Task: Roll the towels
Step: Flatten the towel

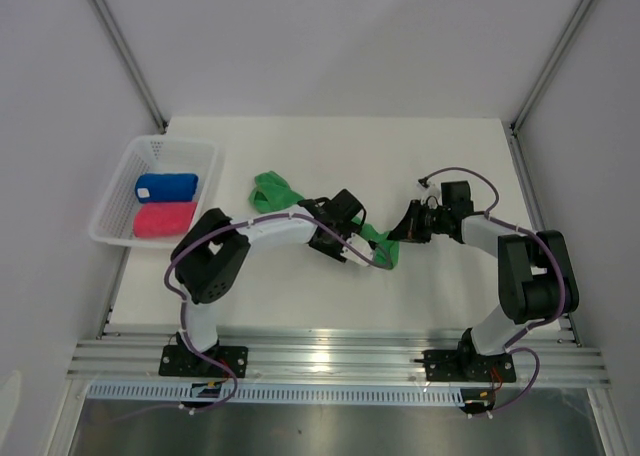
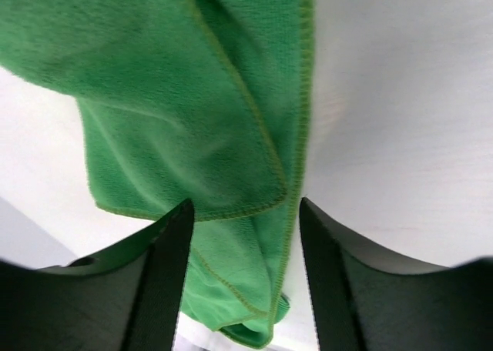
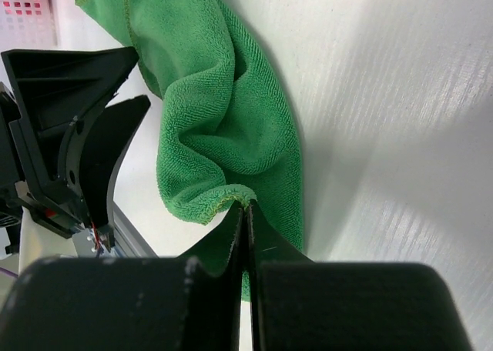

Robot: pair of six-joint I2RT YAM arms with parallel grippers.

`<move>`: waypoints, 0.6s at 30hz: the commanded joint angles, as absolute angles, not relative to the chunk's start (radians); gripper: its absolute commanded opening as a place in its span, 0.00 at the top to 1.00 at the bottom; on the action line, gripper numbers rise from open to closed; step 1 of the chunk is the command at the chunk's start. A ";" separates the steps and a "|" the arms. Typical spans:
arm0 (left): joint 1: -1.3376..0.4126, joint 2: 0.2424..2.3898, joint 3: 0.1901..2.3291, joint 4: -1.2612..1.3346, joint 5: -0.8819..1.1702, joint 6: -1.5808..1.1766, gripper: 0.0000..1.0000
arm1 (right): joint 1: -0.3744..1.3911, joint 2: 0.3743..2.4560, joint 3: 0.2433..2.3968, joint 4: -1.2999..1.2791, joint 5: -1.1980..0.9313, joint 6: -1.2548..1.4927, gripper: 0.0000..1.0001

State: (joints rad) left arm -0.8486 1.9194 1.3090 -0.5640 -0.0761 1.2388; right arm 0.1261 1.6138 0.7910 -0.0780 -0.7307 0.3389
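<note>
The green towel (image 1: 272,191) lies crumpled and stretched in a strip across the table's middle, towards the right arm. My right gripper (image 3: 246,206) is shut on the hem at the towel's (image 3: 223,112) near end. My left gripper (image 2: 245,239) is open and straddles the green cloth (image 2: 192,112); folded layers hang between its fingers (image 2: 166,274) without being pinched. From above, the left gripper (image 1: 347,244) sits just left of the right gripper (image 1: 397,238). The blue towel (image 1: 166,186) and the pink-red towel (image 1: 165,219) lie rolled in the basket.
The white mesh basket (image 1: 110,208) stands at the table's left edge. Metal frame posts rise at the back corners, and an aluminium rail runs along the near edge. The left gripper's black body (image 3: 73,128) is close beside the right gripper.
</note>
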 commanded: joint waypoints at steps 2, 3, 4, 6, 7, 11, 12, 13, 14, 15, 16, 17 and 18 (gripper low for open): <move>-0.854 1.934 1.325 -0.480 -0.107 1.270 0.44 | 0.118 1.623 0.815 -0.071 -0.756 0.333 1.00; -0.854 1.951 1.339 -0.486 -0.107 1.253 0.45 | 0.117 1.626 0.815 -0.071 -0.756 0.333 1.00; -0.854 1.959 1.347 -0.497 -0.107 1.247 0.46 | 0.115 1.626 0.815 -0.072 -0.756 0.333 1.00; -0.854 1.973 1.345 -0.495 -0.117 1.239 0.46 | 0.114 1.628 0.816 -0.071 -0.761 0.333 1.00; -0.854 1.974 1.342 -0.511 -0.117 1.239 0.46 | 0.112 1.628 0.816 -0.071 -0.761 0.333 1.00; -0.854 1.974 1.370 -0.576 -0.089 1.236 0.44 | 0.109 1.637 0.819 -0.069 -0.764 0.336 1.00; -0.854 1.974 1.376 -0.595 -0.077 1.233 0.44 | 0.109 1.638 0.821 -0.071 -0.765 0.336 1.00; -0.854 1.973 1.384 -0.612 -0.071 1.232 0.43 | 0.109 1.644 0.821 -0.071 -0.767 0.337 1.00; -0.854 1.971 1.397 -0.635 -0.063 1.226 0.43 | 0.109 1.644 0.821 -0.072 -0.767 0.337 1.00; -0.853 1.970 1.400 -0.635 -0.054 1.220 0.43 | 0.109 1.643 0.822 -0.072 -0.767 0.336 1.00; -0.853 1.970 1.404 -0.624 -0.057 1.215 0.43 | 0.109 1.644 0.821 -0.069 -0.767 0.334 1.00; -0.853 1.973 1.401 -0.600 -0.063 1.215 0.45 | 0.109 1.644 0.821 -0.069 -0.767 0.334 1.00; -0.851 1.977 1.399 -0.594 -0.069 1.215 0.50 | 0.109 1.644 0.821 -0.069 -0.767 0.334 1.00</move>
State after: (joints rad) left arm -0.8497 1.9736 1.3666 -0.5877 -0.0906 1.2308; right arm 0.1139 1.6402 0.7914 -0.0780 -0.7498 0.3393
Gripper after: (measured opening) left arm 0.547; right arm 0.009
